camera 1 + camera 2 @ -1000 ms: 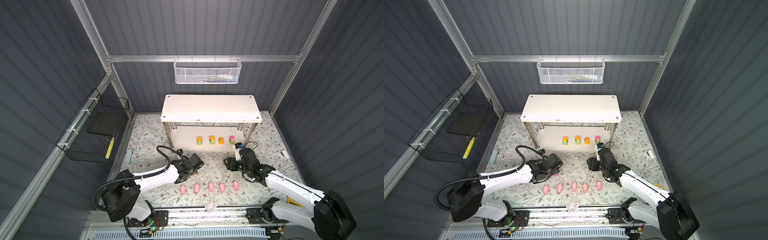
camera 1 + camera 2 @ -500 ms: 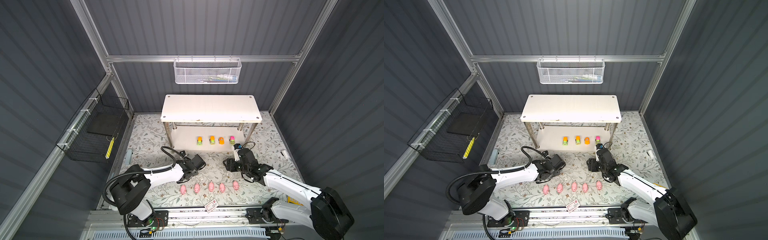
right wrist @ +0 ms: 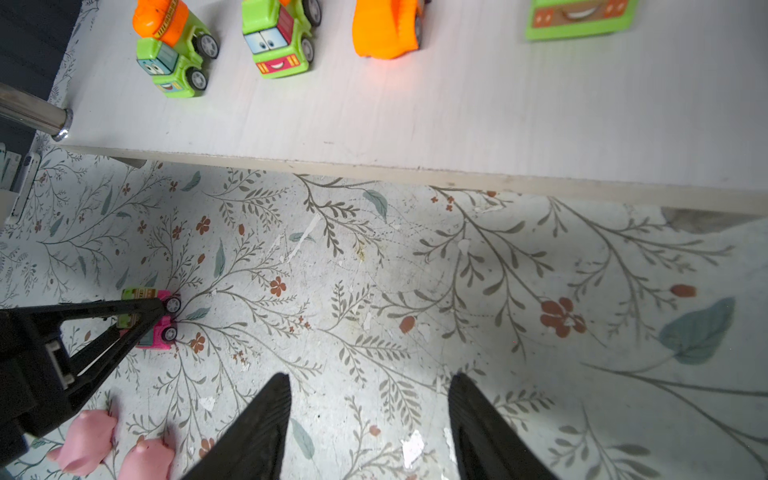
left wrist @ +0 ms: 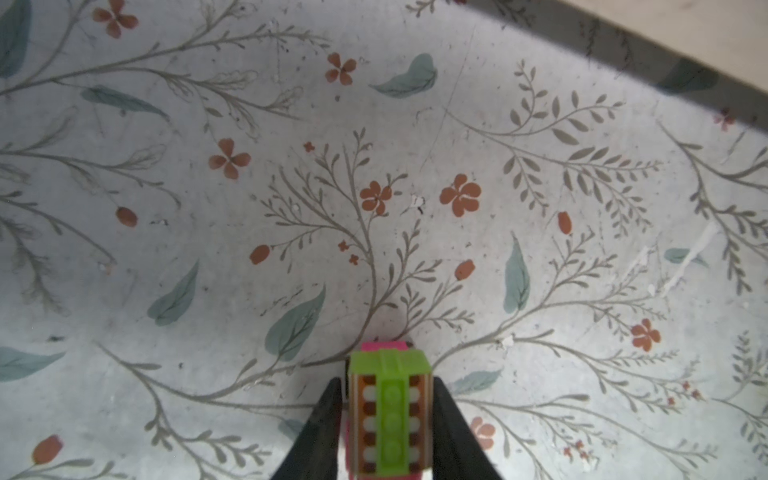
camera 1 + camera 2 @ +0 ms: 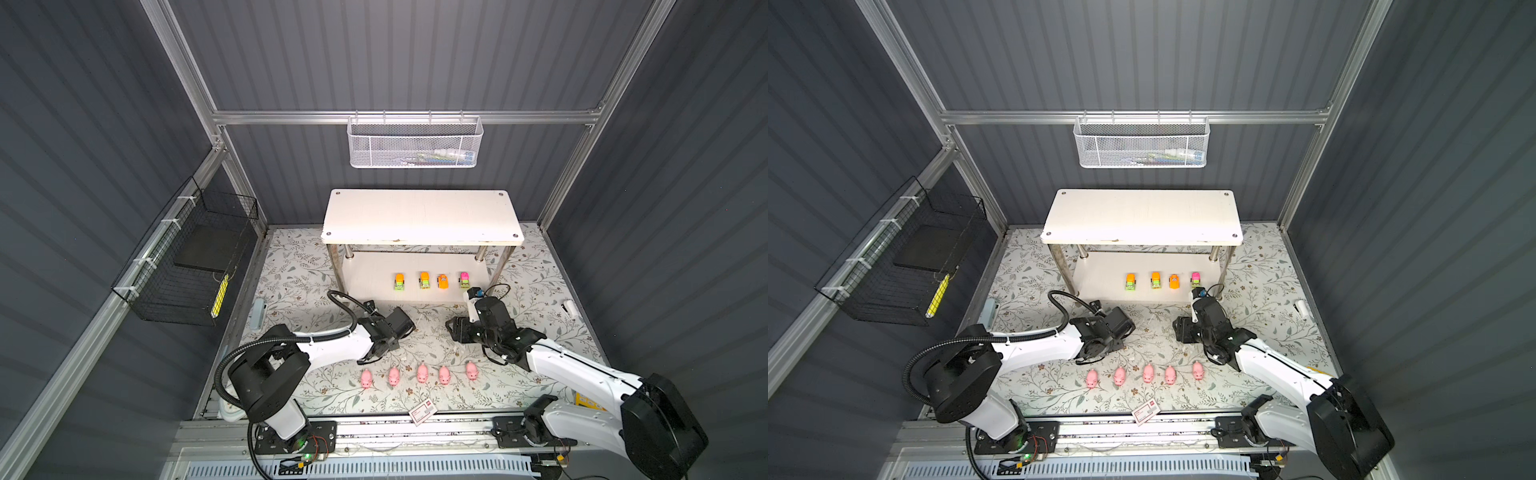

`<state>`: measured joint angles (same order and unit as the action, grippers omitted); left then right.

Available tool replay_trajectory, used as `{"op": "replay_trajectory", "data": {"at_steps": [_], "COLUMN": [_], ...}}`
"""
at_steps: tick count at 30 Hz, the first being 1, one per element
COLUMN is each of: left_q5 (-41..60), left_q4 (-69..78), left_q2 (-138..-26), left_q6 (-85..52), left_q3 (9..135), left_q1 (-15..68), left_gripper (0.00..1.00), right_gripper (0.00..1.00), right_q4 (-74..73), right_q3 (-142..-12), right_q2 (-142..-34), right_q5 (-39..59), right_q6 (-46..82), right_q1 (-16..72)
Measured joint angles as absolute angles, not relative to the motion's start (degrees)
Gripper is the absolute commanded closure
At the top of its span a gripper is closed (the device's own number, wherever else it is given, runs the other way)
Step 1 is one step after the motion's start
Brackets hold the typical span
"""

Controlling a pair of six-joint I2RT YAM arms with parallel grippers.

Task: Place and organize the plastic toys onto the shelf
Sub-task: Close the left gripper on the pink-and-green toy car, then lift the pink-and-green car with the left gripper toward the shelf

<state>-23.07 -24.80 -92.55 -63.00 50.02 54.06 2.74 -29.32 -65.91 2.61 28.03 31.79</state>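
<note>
Pink-and-green car [image 4: 388,415] sits squeezed between the 2 left jaws.

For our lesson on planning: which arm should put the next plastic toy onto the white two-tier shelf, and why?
Likely left. The left gripper is closed on the pink-and-green plastic toy car on the floral mat; the right gripper is open and empty.

The car [image 4: 388,419] is pink and lime, pigs [image 5: 422,372] pink, shelf [image 5: 419,216] white, mat [image 5: 291,266] floral.
</note>
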Motion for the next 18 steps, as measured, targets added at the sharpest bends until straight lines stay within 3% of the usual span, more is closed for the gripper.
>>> {"op": "replay_trajectory", "data": {"at_steps": [11, 18], "left_q5": [-22.9, -24.2], "left_q4": [-26.6, -32.0], "left_q2": [-92.6, -91.0], "left_q6": [-62.3, -58.8], "left_q3": [51.2, 55.4], "left_q1": [54.1, 54.0], "left_gripper": [0.76, 0.76], "right_gripper": [0.37, 0.37], "right_q4": [2.6, 2.2], "right_q3": [-29.3, -29.4], "right_q2": [-66.1, -67.2], "right_q5": [2.6, 2.8], "right_q6": [28.1, 28.1], "right_q1": [31.9, 31.9]}}
